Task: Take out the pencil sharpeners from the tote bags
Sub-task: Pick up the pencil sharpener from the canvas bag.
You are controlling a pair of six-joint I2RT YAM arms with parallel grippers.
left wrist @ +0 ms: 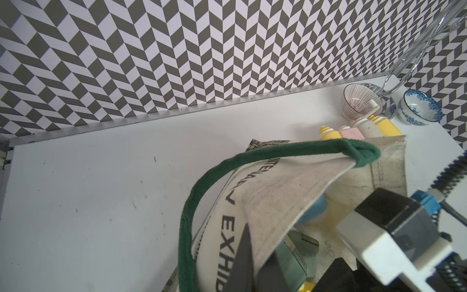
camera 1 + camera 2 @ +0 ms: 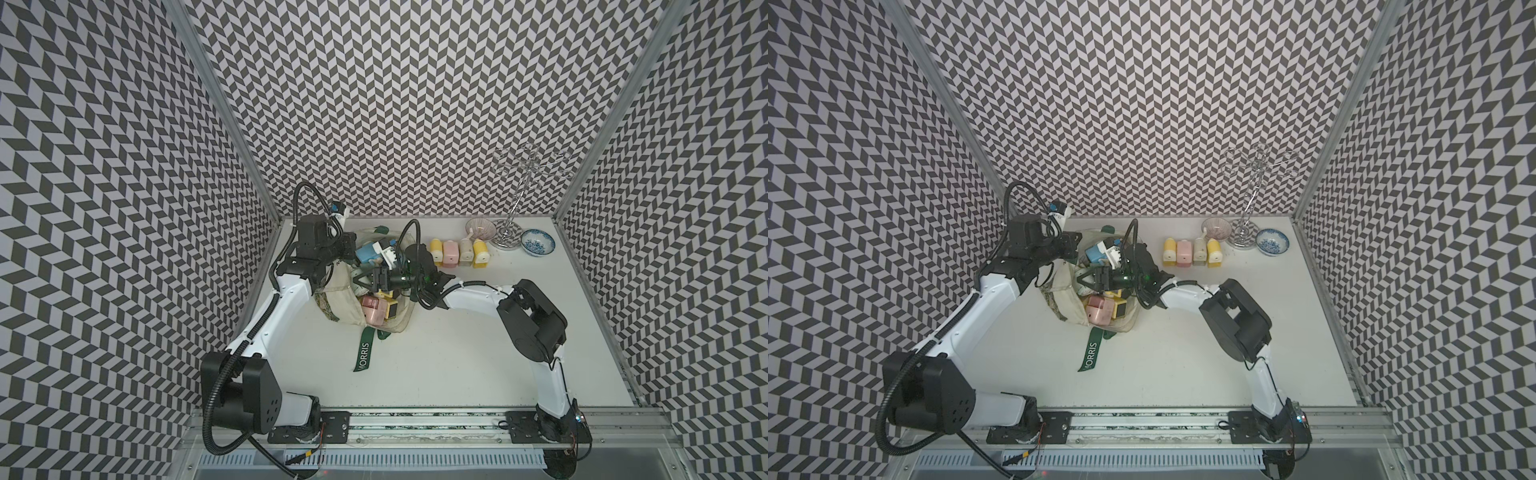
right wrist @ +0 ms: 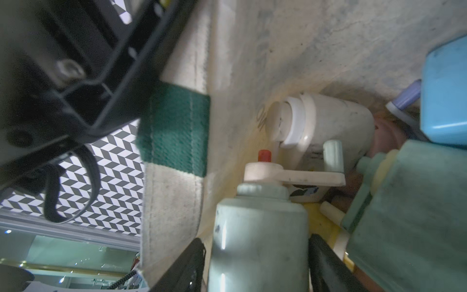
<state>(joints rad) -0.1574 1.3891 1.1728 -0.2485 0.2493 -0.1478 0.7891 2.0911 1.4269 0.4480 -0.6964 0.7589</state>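
Well, chevron-walled white table (image 2: 457,353); left end effector (image 1: 255,255) pinches bag (image 1: 290,182); right end effector (image 3: 257,265) unclear.

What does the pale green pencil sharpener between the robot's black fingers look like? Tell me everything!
The pale green plastic pencil sharpener is a smooth, rounded box, scuffed and shiny. A short neck at one end carries a cream crank arm with a red knob and a green handle. It lies inside the cream canvas tote bag, beside another green sharpener. Black fingers of the right gripper flank it; whether they squeeze it is unclear.
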